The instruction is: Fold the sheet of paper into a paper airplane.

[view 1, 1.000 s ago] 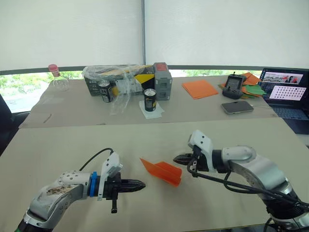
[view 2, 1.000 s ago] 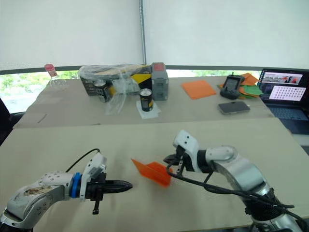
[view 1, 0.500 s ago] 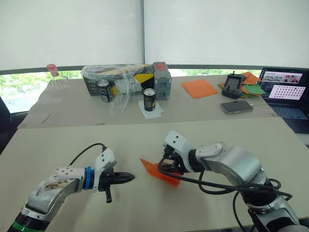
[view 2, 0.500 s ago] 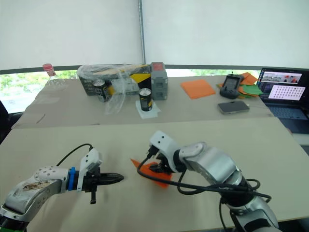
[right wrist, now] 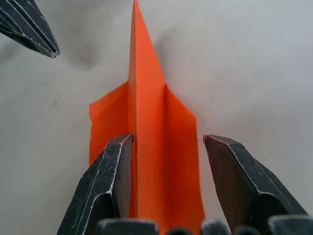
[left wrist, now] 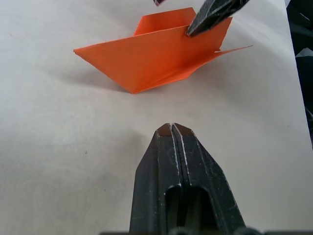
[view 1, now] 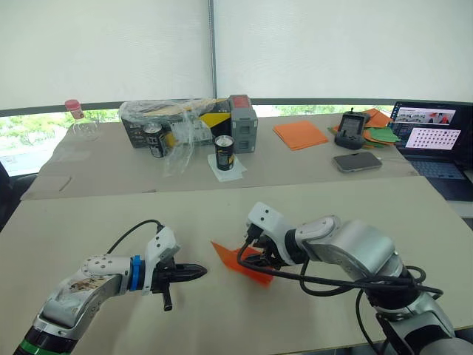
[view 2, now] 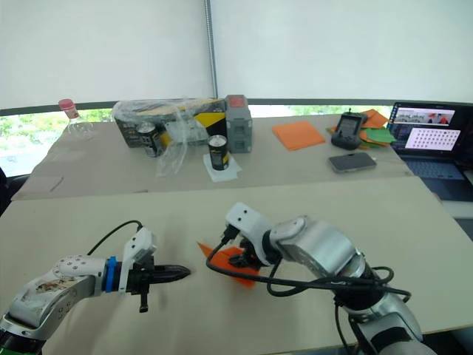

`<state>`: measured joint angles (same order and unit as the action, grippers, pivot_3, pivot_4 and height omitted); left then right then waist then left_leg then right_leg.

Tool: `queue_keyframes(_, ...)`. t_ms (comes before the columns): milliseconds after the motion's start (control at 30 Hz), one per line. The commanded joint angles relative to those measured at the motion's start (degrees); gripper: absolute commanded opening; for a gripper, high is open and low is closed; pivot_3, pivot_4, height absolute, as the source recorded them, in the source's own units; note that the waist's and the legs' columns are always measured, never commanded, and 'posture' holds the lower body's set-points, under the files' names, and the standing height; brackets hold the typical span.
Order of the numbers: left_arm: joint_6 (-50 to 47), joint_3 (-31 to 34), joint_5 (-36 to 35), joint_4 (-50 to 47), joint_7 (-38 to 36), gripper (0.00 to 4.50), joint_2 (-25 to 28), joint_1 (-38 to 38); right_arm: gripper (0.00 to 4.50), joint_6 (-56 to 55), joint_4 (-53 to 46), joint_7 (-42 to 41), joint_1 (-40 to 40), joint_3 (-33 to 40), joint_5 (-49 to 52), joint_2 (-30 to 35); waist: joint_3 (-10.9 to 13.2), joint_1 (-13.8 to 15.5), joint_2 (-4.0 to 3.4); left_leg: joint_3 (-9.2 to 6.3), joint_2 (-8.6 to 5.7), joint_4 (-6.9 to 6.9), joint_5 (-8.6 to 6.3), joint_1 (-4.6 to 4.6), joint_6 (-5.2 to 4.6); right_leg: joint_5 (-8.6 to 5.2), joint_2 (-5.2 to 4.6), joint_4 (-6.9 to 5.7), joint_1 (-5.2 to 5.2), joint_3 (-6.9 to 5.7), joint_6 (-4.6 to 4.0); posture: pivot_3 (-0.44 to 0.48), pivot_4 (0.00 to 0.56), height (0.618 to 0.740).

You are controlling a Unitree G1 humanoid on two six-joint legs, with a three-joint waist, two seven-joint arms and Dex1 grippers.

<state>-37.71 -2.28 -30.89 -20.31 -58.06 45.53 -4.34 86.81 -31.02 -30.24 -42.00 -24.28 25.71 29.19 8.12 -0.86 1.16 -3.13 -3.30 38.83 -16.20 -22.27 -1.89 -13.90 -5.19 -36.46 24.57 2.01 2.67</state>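
- Paper airplane (view 1: 244,262) lies on the surface (view 1: 96,222), lower centre of frame.
- Right gripper (right wrist: 166,147): fingers spread, straddling the airplane.
- Left gripper (left wrist: 172,128): fingers clenched, empty, near its nose.

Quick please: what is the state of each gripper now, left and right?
Left gripper: closed, holding nothing, apart from the paper airplane.
Right gripper: open, its fingers on either side of the paper airplane.
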Motion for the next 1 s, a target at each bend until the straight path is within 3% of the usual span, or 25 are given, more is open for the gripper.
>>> queue_keyframes(33, 0.7, 0.6, -0.1, -0.8, -0.3, 0.00, 0.3, 0.1, 2.60, -0.5, -1.8, 0.3, 0.2, -0.1, 1.0, -0.8, 0.0, 0.0, 0.00, 0.00, -0.01, 0.00, 0.00, -0.01, 0.00, 0.00, 0.00, -0.06, 0.03, 0.00, 0.00, 0.000, 0.150, 0.740)
queue_keyframes(133, 0.5, 0.4, 0.0, -0.5, -0.4, 0.00, 0.3, -0.6, 2.60, -1.7, -0.2, 1.2, 0.7, -1.1, 0.4, -1.8, 0.0, 0.0, 0.00, 0.07, -0.03, 0.02, 0.01, -0.02, 0.00, 0.00, -0.03, -0.27, 0.17, 0.01, 0.00, 0.000, 0.150, 0.740)
queue_keyframes(400, 1.7, 0.7, 1.0, 2.8, -2.3, 0.00, 1.8, -3.5, 0.11, -4.1, 1.8, 1.8, 1.2, -2.2, -0.6, -1.1, 0.0, 0.0, 0.00, 0.11, -0.06, 0.05, 0.07, -0.03, 0.06, 0.00, 0.02, -0.47, 0.29, 0.02, 0.00, 0.000, 0.150, 0.740)
queue_keyframes(600, 2.0, -0.9, 1.7, 3.7, -2.3, 0.00, 0.0, -5.1, 0.01, -3.1, 3.6, -0.3, 0.0, 6.9, 0.4, 4.9, 0.0, 0.2, 0.00, 0.14, -0.10, 0.09, 0.08, -0.11, 0.04, 0.00, 0.01, -0.53, 0.38, 0.01, 0.00, 0.000, 0.150, 0.740)
queue_keyframes(767, 3.3, -3.0, 3.3, 5.4, -1.8, 0.00, -2.2, -6.7, 0.01, -11.3, 23.9, 1.9, -2.8, 14.4, -6.1, 12.4, 0.0, 0.3, 0.02, 0.20, -0.28, 0.10, 0.14, -0.11, -0.11, 0.00, -0.12, -0.47, 0.30, 0.00, 0.00, 0.000, 0.150, 0.740)
queue_keyframes(1000, 3.7, -4.2, 4.1, 5.8, -1.0, 0.00, -4.5, -7.4, 0.01, -35.5, 66.1, 5.6, -15.9, 16.9, -18.2, 16.0, 0.0, -0.3, 0.01, 0.53, -0.18, -0.01, 0.36, -0.14, 0.27, 0.00, -0.05, -0.59, 0.51, 0.25, 0.00, 0.000, 0.150, 0.740)
